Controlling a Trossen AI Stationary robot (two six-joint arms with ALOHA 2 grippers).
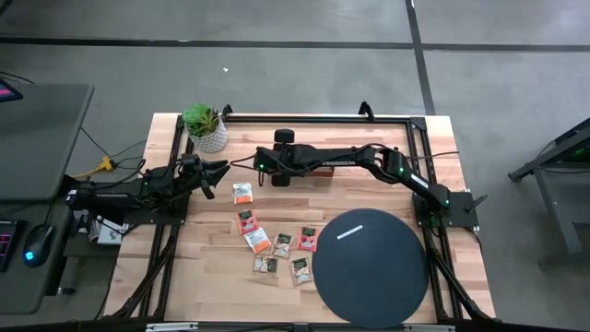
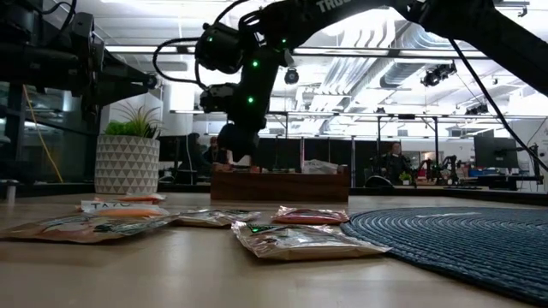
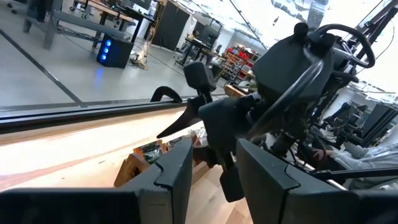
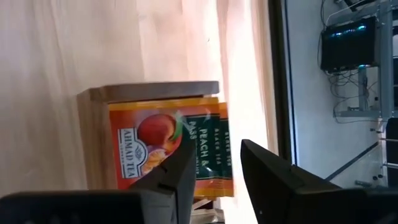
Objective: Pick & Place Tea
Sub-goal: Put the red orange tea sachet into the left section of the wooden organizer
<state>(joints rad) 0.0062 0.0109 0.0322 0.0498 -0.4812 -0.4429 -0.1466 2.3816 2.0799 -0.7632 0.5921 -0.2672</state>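
The tea is several small flat sachets. Most lie loose on the table between the arms, such as an orange one (image 1: 241,193) and a red one (image 1: 307,240). One orange peach sachet (image 4: 168,146) lies in an end compartment of the wooden tray (image 4: 149,91), (image 2: 280,184). My right gripper (image 4: 214,165), (image 1: 272,171) slants down over that sachet, open, fingers apart just above it. My left gripper (image 1: 219,175), (image 3: 214,155) stands open and level at the table's left, with nothing between its fingers.
A round black disc (image 1: 371,265) covers the near right of the table. A potted plant (image 1: 205,127) stands at the far left corner. My right arm hides most of the tray (image 1: 323,171) in the high view. A black rail (image 1: 313,117) runs along the far edge.
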